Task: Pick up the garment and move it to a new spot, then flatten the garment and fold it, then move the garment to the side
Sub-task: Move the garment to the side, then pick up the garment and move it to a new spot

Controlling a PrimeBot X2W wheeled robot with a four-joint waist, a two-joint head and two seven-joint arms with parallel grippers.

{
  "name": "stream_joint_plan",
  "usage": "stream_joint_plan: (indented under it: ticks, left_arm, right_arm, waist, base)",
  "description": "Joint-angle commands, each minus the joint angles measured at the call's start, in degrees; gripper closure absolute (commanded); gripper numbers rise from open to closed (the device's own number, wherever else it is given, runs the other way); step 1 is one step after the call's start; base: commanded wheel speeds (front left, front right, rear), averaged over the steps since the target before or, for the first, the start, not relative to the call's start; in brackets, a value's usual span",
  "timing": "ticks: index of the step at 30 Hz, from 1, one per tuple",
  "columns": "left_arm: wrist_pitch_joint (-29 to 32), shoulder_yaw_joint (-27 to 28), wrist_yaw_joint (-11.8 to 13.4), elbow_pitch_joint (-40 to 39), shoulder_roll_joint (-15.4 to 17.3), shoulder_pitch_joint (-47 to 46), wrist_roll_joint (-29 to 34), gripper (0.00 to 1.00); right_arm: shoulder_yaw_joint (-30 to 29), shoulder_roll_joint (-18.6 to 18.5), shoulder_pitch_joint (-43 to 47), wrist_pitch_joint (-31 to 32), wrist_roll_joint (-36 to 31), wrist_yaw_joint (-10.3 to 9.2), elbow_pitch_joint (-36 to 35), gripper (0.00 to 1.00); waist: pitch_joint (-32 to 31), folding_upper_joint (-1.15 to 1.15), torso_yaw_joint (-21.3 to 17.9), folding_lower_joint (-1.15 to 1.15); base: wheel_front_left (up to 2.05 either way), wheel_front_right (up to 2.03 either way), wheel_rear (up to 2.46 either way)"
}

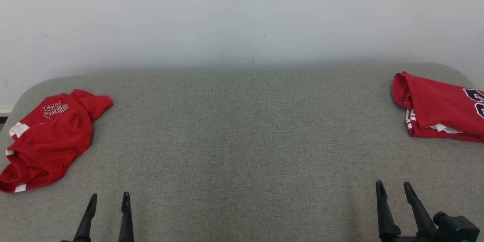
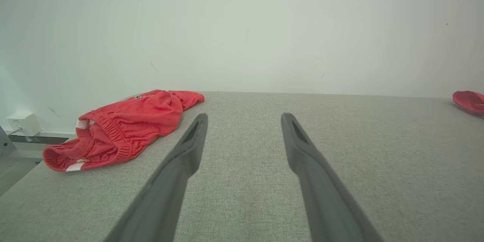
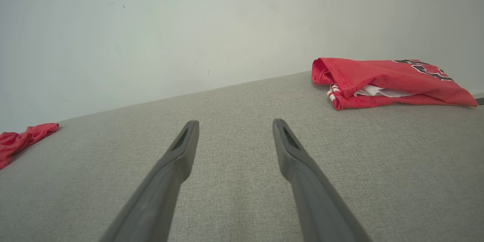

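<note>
A crumpled red garment [image 1: 49, 140] with white trim and dark lettering lies at the left edge of the grey table [image 1: 242, 140]; the left wrist view shows the same crumpled red garment [image 2: 124, 128] ahead and left of my fingers. A folded red garment [image 1: 442, 107] with dark numbers and white stripes rests at the far right; the right wrist view has this folded garment [image 3: 385, 81] ahead and to the right. My left gripper [image 1: 109, 196] stands open near the front edge, below the crumpled garment. My right gripper [image 1: 393, 185] is open at the front right. Both hold nothing.
A pale wall [image 1: 242, 15] rises right behind the table's far edge. The table corners are rounded. A small white box [image 2: 22, 123] sits on the wall past the left edge. The crumpled garment [image 3: 22, 141] shows at the right wrist view's left margin.
</note>
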Motion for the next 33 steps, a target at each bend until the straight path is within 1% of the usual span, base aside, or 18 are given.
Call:
stream_joint_plan:
  ticks: [1, 18, 24, 26, 33]
  left_arm:
    - [-0.18, 0.19, 0.08, 0.18, -0.22, 0.49, 0.29, 0.0]
    - [-0.18, 0.36, 0.08, 0.07, -0.41, 0.52, 0.5, 0.0]
    - [-0.18, 0.33, 0.08, 0.27, -0.26, 0.37, 0.57, 0.0]
    - [-0.18, 0.39, 0.07, 0.3, -0.15, 0.25, 0.49, 0.0]
    - [-0.18, 0.71, 0.13, 1.23, 0.42, -0.25, 0.41, 0.0]
  right_arm:
    - [0.03, 0.24, 0.72, -0.1, -0.69, -0.15, -0.23, 0.0]
    - [0.21, 0.33, 0.91, 0.32, -0.63, -0.15, -0.3, 0.0]
    - [0.23, 0.47, 1.18, -0.01, -0.51, -0.15, -0.25, 0.0]
    - [0.19, 0.5, 1.11, -0.09, -0.42, -0.15, -0.21, 0.0]
    - [0.64, 0.77, 1.43, -0.57, -0.08, -0.15, -0.22, 0.0]
  waist:
    - [-0.05, 0.0, -0.04, 0.0]
    - [-0.23, 0.0, -0.04, 0.0]
    - [-0.37, 0.0, 0.76, 0.0]
    - [-0.37, 0.0, 1.43, 0.0]
    - [-0.31, 0.0, 6.8, 0.0]
  base:
    - [0.0, 0.0, 0.0]
    - [0.0, 0.0, 0.0]
    - [0.0, 0.0, 0.0]
    - [0.0, 0.0, 0.0]
    - [0.0, 0.0, 0.0]
